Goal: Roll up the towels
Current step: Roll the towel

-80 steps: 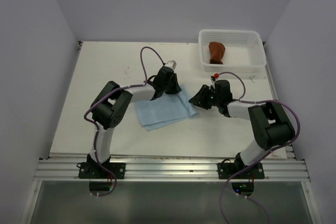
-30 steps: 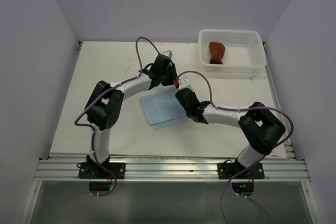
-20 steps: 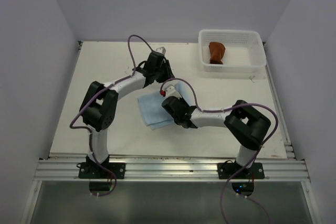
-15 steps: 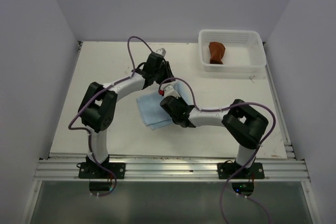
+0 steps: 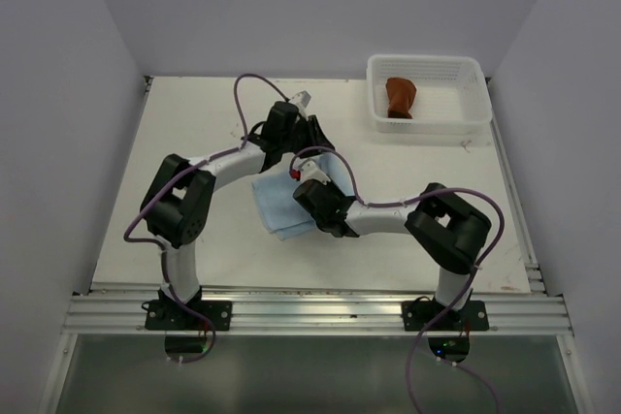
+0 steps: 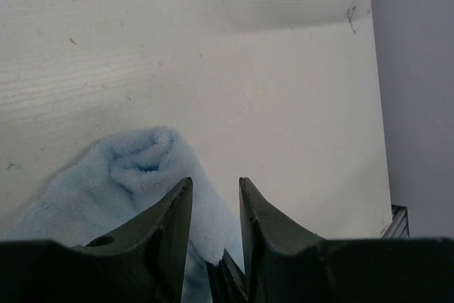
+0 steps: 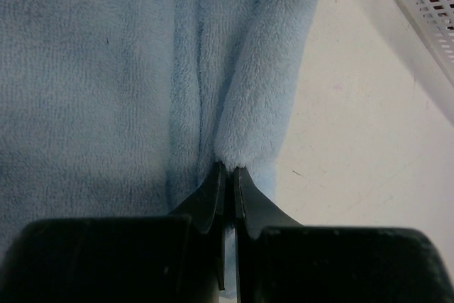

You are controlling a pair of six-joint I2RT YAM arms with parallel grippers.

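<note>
— Where do we see the light blue towel (image 5: 279,208)?
— On the table (image 5: 194,123), between both arms, one edge curled over. Our right gripper (image 7: 227,168) has its jaws clenched on that fold.
— And the left gripper (image 6: 214,184)?
— Jaws parted over the curl; whether they grip, we cannot tell. The rust towel (image 5: 399,96) lies in the white basket (image 5: 427,123).

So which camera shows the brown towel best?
The top camera: the brown towel lies in full view inside the white basket. Both wrist cameras catch only a corner of that basket, with no brown towel showing.
</note>
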